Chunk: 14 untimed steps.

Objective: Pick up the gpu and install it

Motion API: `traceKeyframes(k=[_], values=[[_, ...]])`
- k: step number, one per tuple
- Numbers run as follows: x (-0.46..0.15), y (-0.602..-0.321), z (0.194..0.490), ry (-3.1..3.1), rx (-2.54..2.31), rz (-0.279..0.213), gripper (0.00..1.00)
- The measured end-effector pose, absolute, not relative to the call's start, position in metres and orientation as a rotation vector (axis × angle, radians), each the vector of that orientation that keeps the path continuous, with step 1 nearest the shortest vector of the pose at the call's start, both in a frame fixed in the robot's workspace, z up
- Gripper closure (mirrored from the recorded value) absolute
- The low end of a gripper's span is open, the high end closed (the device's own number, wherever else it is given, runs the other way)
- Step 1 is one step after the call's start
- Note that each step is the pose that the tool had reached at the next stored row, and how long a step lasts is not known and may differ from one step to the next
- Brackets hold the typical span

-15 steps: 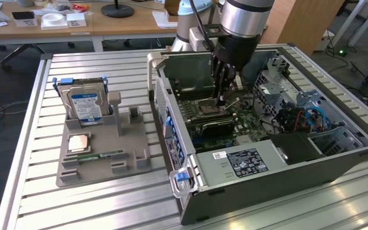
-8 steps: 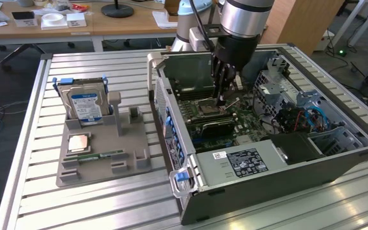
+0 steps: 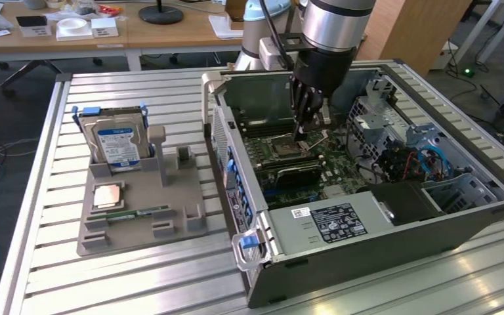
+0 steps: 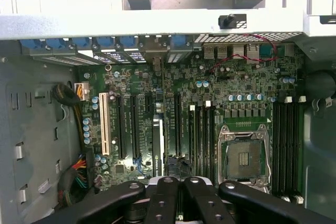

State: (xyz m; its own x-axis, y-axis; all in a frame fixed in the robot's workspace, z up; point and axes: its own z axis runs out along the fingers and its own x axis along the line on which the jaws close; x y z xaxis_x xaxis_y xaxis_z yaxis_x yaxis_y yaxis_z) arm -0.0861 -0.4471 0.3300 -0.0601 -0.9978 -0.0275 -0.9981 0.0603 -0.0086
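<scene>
Inside the open computer case (image 3: 367,244), the gripper (image 4: 179,191), fingers drawn together, hangs just above the gpu (image 4: 157,148), which stands on edge, its long axis parallel to the motherboard (image 4: 231,85) slots.

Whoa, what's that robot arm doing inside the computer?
It's putting in a gpu. The arm reaches down into the open case, and its gripper hangs over the motherboard with its fingers together, holding nothing. The gpu stands on edge among the board's slots, just beside the gripper. On the table, the holder keeps the hard drive.
</scene>
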Motion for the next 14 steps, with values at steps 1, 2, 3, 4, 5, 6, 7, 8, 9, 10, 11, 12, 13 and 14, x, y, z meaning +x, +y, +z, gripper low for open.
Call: traceKeyframes(k=[1, 2, 3, 4, 5, 6, 7, 8, 9, 10, 11, 12, 13, 14], values=[[-0.0861, -0.4471, 0.3300, 2.268, -2.136, 0.020, 0.86], [-0.0861, -0.4471, 0.3300, 2.268, -2.136, 0.020, 0.89], [-0.0861, -0.4471, 0.3300, 2.268, -2.136, 0.020, 0.89], [-0.0861, -0.4471, 0.3300, 2.268, -2.136, 0.020, 0.89], [-0.0861, -0.4471, 0.3300, 2.268, -2.136, 0.020, 0.89], [-0.0861, -0.4471, 0.3300, 2.268, -2.136, 0.020, 0.89], [-0.0861, -0.4471, 0.3300, 2.268, -2.136, 0.020, 0.89], [-0.0861, -0.4471, 0.3300, 2.268, -2.136, 0.020, 0.89], [-0.0861, -0.4471, 0.3300, 2.268, -2.136, 0.020, 0.89], [-0.0861, -0.4471, 0.3300, 2.268, -2.136, 0.020, 0.89], [-0.0861, -0.4471, 0.3299, 2.268, -2.136, 0.020, 0.89], [-0.0861, -0.4471, 0.3295, 2.268, -2.136, 0.020, 0.89], [-0.0861, -0.4471, 0.3292, 2.268, -2.136, 0.020, 0.89], [-0.0861, -0.4471, 0.3291, 2.268, -2.136, 0.020, 0.89]])
